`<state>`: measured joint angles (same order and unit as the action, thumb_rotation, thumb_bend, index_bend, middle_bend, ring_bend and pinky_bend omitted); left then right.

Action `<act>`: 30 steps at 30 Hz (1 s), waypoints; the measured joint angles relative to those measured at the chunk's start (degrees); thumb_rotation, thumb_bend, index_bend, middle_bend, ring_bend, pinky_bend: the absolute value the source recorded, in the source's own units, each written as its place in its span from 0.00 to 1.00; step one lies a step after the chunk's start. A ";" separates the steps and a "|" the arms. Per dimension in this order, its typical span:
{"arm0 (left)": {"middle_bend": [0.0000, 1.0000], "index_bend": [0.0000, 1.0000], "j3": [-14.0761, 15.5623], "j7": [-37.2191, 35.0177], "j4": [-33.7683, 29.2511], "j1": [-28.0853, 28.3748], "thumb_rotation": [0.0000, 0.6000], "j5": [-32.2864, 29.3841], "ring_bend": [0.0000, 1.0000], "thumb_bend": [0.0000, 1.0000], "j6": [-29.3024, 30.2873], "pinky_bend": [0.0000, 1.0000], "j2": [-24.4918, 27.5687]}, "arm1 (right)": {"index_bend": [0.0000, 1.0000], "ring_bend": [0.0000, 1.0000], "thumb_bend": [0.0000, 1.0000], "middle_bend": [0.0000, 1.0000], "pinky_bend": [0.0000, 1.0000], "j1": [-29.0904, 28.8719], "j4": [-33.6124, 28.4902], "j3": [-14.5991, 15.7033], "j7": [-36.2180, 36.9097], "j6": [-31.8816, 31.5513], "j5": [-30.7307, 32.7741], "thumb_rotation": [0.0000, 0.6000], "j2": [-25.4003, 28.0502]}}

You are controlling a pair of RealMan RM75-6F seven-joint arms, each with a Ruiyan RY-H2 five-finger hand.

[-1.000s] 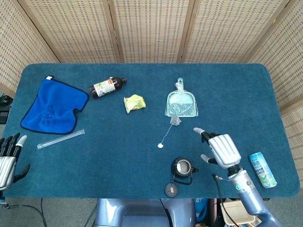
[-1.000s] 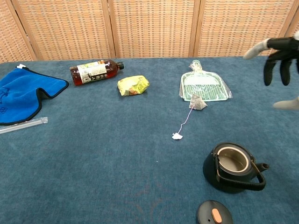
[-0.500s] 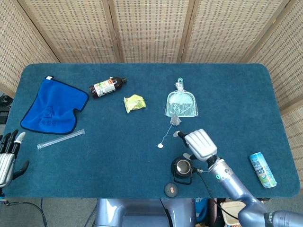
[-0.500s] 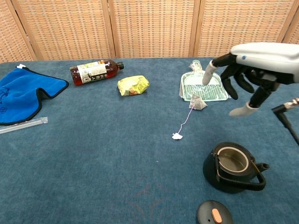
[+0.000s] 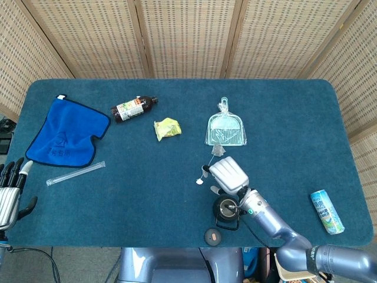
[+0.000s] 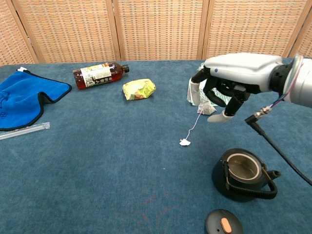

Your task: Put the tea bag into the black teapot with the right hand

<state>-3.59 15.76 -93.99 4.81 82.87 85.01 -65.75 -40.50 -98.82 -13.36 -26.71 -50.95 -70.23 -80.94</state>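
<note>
Right hand (image 6: pixel 225 92) hangs right of centre in the chest view, fingers loosely curled downward and apart, apparently gripping nothing. The tea bag (image 6: pixel 207 108) lies on the cloth just beneath and behind the fingertips, at the dustpan's (image 5: pixel 225 130) near edge; contact cannot be confirmed. Its string trails toward lower left to the paper tag (image 6: pixel 184 142). The black teapot (image 6: pixel 243 174) stands lidless at lower right. The left hand (image 5: pixel 10 193) is well apart, far left.

right hand (image 6: pixel 229 90) open above tea bag (image 6: pixel 206 108), black teapot (image 6: pixel 243 174) lidless
</note>
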 measured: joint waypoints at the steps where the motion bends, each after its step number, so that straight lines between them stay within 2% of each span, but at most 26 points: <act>1: 0.00 0.00 -0.01 0.08 -0.07 0.05 1.00 -0.03 0.00 0.35 -0.05 0.00 0.01 | 0.53 0.86 0.40 0.84 0.91 -0.49 0.47 0.03 -0.21 0.19 0.19 1.00 -0.51; 12: 0.00 0.00 0.19 0.59 -0.35 0.17 1.00 -0.47 0.00 0.35 -0.39 0.00 -0.14 | 0.54 0.93 0.44 0.90 0.95 -5.12 5.25 0.42 -2.71 2.55 1.86 1.00 -4.32; 30: 0.00 0.00 0.48 -0.20 0.61 0.19 1.00 -1.23 0.00 0.35 -0.98 0.00 -0.69 | 0.54 0.96 0.46 0.93 0.97 -12.72 11.65 2.12 -8.66 8.57 9.73 1.00 -8.93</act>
<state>-3.11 15.56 -93.38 5.00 81.65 84.04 -66.44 -53.23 -87.17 -11.24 -35.36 -42.38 -60.51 -89.88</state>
